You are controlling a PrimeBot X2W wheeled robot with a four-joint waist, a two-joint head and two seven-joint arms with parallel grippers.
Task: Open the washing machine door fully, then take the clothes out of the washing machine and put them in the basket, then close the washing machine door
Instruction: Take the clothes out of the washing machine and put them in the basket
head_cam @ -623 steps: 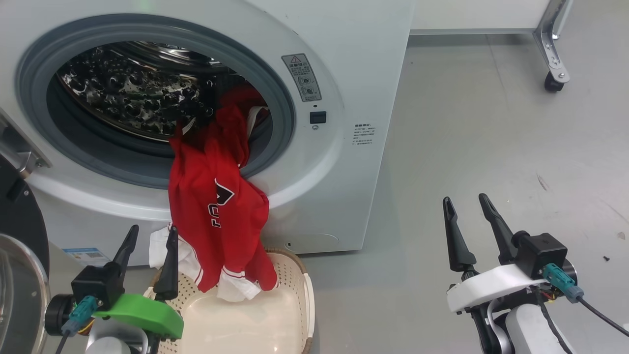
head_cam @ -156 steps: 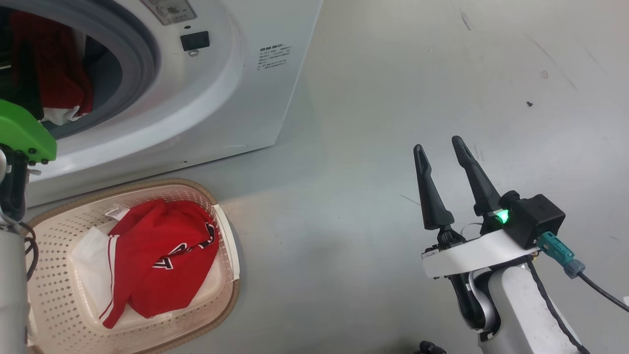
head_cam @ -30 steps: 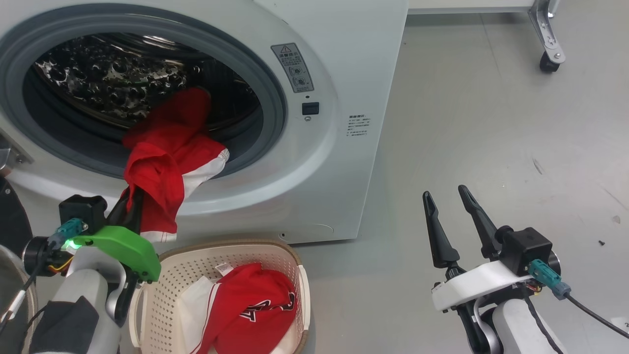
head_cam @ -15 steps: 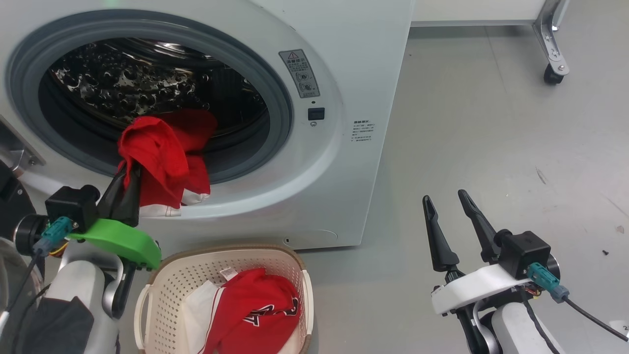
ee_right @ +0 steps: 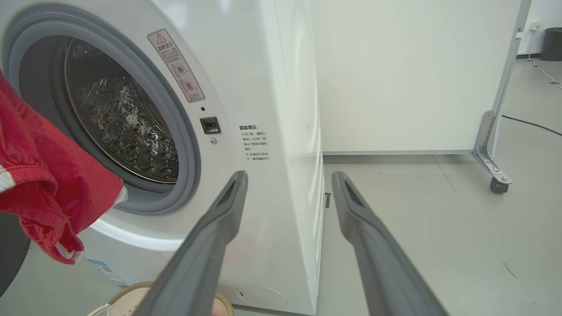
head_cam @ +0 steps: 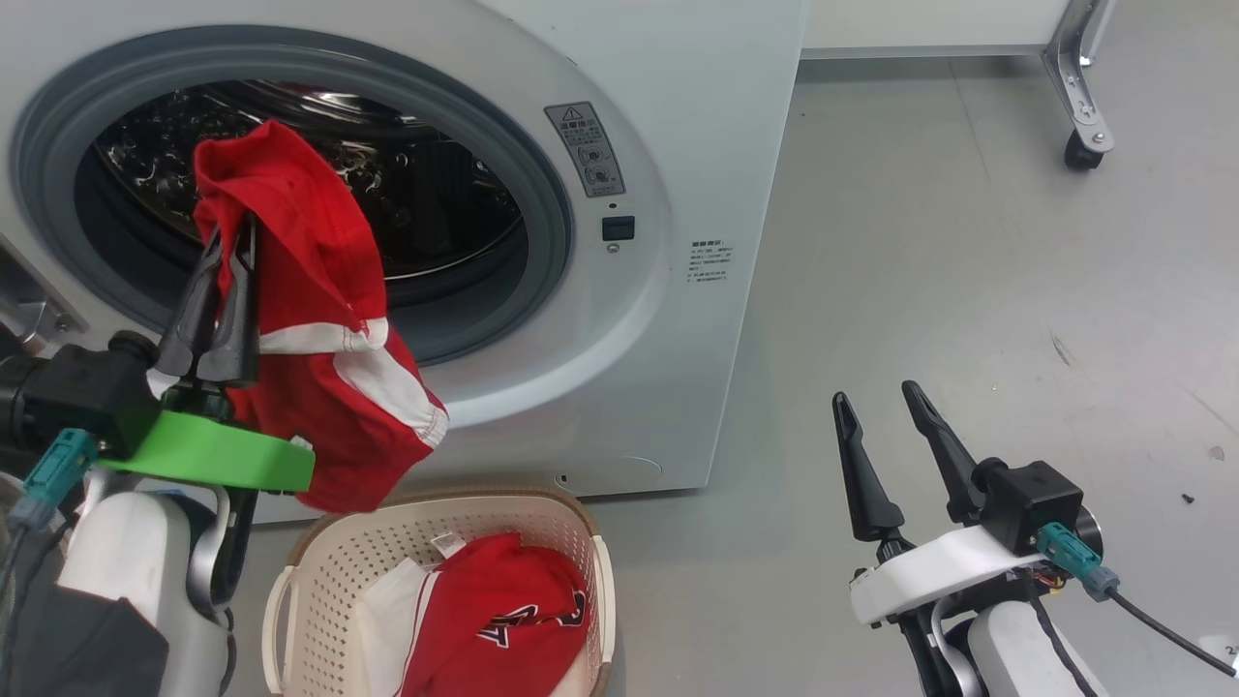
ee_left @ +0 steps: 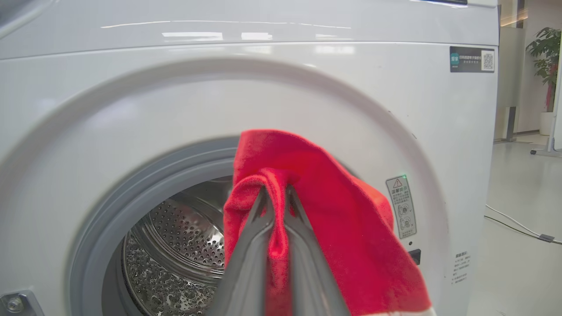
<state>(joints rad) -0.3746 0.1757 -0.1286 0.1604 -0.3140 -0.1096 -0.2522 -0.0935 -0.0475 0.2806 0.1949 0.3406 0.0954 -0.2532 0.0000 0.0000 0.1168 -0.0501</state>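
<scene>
The head camera looks down; both wrist cameras face, near beyond their dark fingers (ee_left: 248, 267), the same big white front-loading washing machine (head_cam: 697, 116).

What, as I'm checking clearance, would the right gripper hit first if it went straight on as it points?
Probably the washing machine, near its front corner; the right gripper is open, empty, depth unclear.

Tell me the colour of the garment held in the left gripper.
The garment is bright red with white trim; the head view shows it best.
</scene>
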